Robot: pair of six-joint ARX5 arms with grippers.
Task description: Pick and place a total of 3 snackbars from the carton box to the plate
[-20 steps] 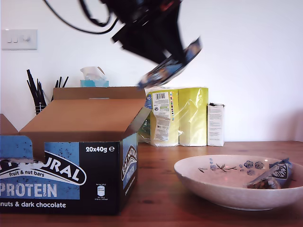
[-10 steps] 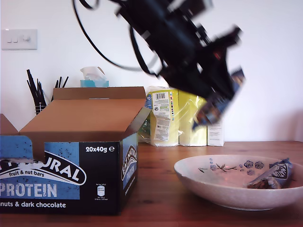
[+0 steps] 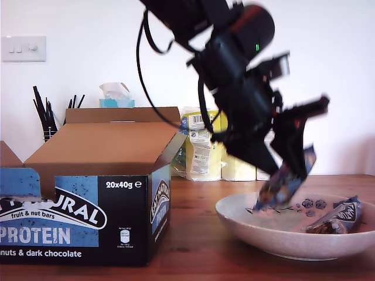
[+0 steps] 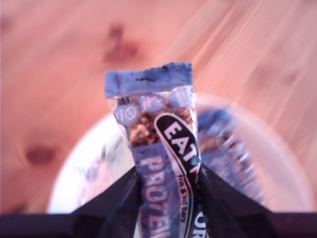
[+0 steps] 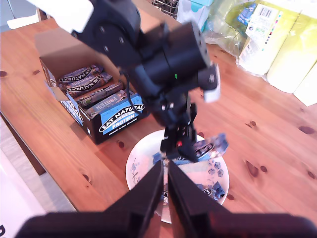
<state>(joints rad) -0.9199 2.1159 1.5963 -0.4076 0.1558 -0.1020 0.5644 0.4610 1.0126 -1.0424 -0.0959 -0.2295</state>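
Over the speckled cream ceramic plate, first gripper has descended, jaws clamped on a shiny blue-wrapped snackbar; another bar is already plated.

One snackbar hangs tilted over the plate.

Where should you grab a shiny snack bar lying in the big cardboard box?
Probably around the middle of a top dark blue-wrapped snackbar, fingers across its narrow width, coming straight down from above. The bars lie flat, side by side in the black-and-blue cardboard carton box, open only on top, so its walls guard their ends.
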